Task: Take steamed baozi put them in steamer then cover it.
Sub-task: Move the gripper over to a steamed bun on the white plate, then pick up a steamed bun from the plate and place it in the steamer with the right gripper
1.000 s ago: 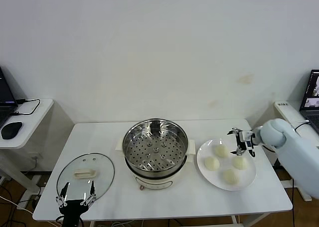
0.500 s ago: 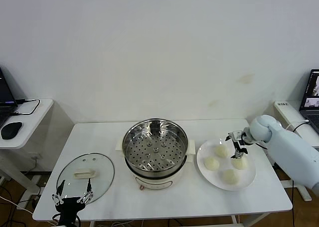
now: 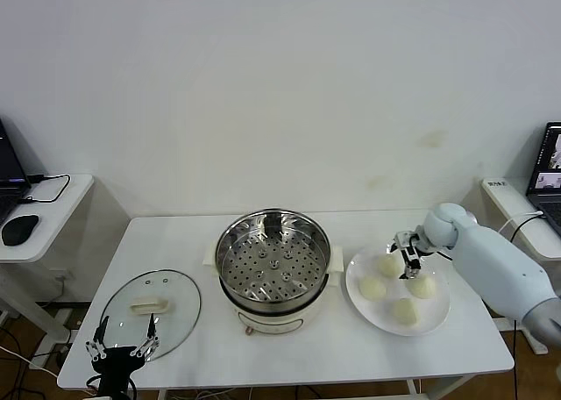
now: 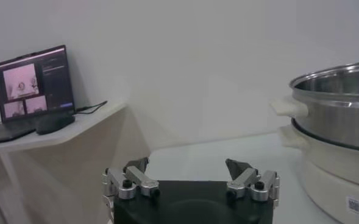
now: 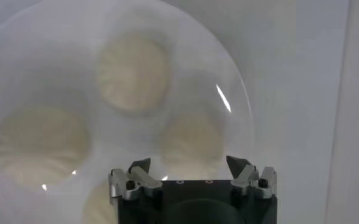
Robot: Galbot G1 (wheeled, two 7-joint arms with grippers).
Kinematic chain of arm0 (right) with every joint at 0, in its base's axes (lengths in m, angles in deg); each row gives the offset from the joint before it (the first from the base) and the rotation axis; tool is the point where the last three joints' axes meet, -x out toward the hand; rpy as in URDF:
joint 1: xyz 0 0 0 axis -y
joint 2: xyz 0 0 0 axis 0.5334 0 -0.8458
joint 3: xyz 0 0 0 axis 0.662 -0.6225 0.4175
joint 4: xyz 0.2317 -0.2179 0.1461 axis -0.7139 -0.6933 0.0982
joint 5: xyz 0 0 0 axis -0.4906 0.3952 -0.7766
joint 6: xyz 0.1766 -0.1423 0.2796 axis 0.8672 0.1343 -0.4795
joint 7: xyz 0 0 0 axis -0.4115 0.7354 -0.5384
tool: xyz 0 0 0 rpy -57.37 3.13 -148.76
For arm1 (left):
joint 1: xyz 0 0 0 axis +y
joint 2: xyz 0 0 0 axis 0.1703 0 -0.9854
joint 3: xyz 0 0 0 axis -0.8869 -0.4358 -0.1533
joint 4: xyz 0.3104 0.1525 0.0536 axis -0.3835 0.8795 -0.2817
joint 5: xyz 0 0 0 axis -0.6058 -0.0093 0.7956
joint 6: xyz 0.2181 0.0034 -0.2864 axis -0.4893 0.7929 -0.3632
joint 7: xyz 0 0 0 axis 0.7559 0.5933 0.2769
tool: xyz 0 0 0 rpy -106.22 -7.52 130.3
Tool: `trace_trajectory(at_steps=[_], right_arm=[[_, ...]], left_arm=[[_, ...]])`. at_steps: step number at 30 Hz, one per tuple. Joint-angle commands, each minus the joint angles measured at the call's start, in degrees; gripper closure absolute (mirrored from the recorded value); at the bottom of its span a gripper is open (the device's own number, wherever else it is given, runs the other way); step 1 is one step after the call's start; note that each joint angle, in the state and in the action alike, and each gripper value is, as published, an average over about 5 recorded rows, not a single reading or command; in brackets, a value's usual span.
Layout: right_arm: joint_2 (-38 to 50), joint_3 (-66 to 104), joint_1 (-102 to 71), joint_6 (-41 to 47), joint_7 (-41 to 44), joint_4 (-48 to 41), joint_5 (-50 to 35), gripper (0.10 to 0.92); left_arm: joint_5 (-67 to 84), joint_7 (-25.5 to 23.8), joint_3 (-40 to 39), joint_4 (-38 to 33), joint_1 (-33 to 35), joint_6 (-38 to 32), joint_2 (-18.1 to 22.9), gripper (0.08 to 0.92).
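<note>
Right end effector (image 3: 405,249) now lower, over plated steamed baozi (image 3: 389,265).

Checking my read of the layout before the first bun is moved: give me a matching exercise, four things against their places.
Things:
1. steamer
2. glass lid
3. baozi
4. right hand

Places:
A. flat on the table at the robot's left
B. over the plate's far side
C. on the white plate
D. mid-table, uncovered, tray empty

Pairs: 1-D, 2-A, 3-C, 4-B
</note>
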Motion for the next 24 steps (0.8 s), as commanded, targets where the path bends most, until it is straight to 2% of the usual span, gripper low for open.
trace_trajectory(at_steps=[1, 15, 24], right_arm=[[-1.5, -0.6, 0.5, 0.2, -0.3, -2.0, 0.5, 0.308], [0.3, -1.2, 1.1, 1.0, 0.0, 1.1, -2.0, 0.431], [6.7, -4.7, 6.2, 2.5, 0.3, 10.4, -9.8, 0.448]], left_arm=[[0.0, 0.0, 0.0, 0.1, 0.0, 0.1, 0.0, 0.177], [0.2, 0.1, 0.2, -0.1, 0.1, 0.0, -0.2, 0.177], [0.3, 0.1, 0.2, -0.5, 0.2, 0.0, -0.4, 0.177]])
